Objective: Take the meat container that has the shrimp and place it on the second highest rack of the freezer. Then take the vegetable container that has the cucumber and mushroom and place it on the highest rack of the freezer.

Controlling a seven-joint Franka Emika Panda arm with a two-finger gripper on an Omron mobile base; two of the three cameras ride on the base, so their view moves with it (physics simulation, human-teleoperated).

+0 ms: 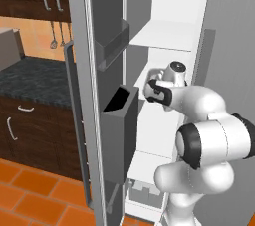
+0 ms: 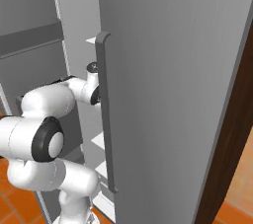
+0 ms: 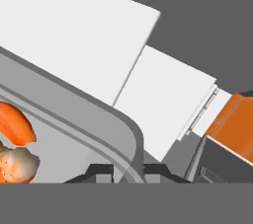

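A white robot arm [image 1: 209, 135] with dark joints reaches from its base into an open freezer [image 1: 169, 36]. In the hand view, the two dark fingers [image 3: 101, 171] sit at the bottom edge, close together on either side of the rounded grey rim of the meat container [image 3: 123, 134], pinching that rim. Inside the container, at the left of that view, lie an orange shrimp [image 3: 15, 123] and a paler, speckled piece of shrimp just below it. Beyond the container's rim are flat white freezer shelves [image 3: 74, 35], stepped one behind another, and past them, at the right edge, a patch of orange tiled floor [image 3: 232, 124].

From the left base view, the arm's wrist [image 1: 167, 83] is inside the freezer compartment, below a white shelf [image 1: 167, 35]. The open freezer door [image 1: 107, 95] stands to the left of the arm, with two dark grey bins on its inner face. Farther left is a dark speckled bench [image 1: 35, 78] above brown cabinets.

From the right base view, a tall grey door panel [image 2: 168, 94] with a vertical handle [image 2: 106, 114] covers the arm's hand
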